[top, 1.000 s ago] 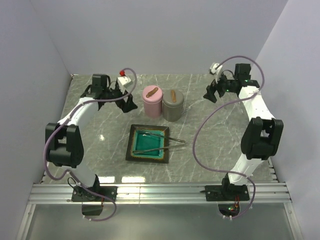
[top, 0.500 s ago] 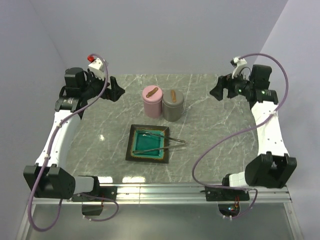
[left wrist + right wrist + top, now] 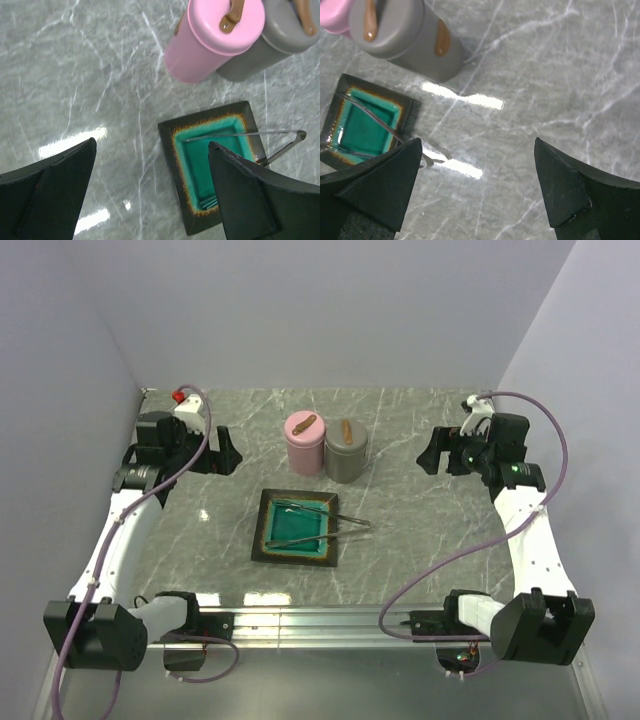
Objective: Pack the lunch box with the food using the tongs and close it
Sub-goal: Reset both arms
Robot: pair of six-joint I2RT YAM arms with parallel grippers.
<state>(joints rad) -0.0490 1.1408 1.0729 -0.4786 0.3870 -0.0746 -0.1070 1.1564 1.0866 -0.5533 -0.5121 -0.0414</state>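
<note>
Both arms stretch forward along the sides of the tabletop [image 3: 430, 530]. The left hand [image 3: 222, 450] hangs left of the pink lunch box [image 3: 305, 443], fingers spread wide and empty. The right hand [image 3: 432, 450] hangs right of the grey container [image 3: 346, 451], likewise spread. The lidded lunch box touches the grey one, behind the teal plate [image 3: 262, 540] where the tongs [image 3: 325, 517] lie. Since a second ago both hands have drawn outward; the objects haven't moved.

Glossy marble-look table [image 3: 420, 530] — shiny metal tongs [image 3: 352, 522] (glazed teal plate [image 3: 290, 555]); matt pink lunch box [image 3: 305, 448].
</note>
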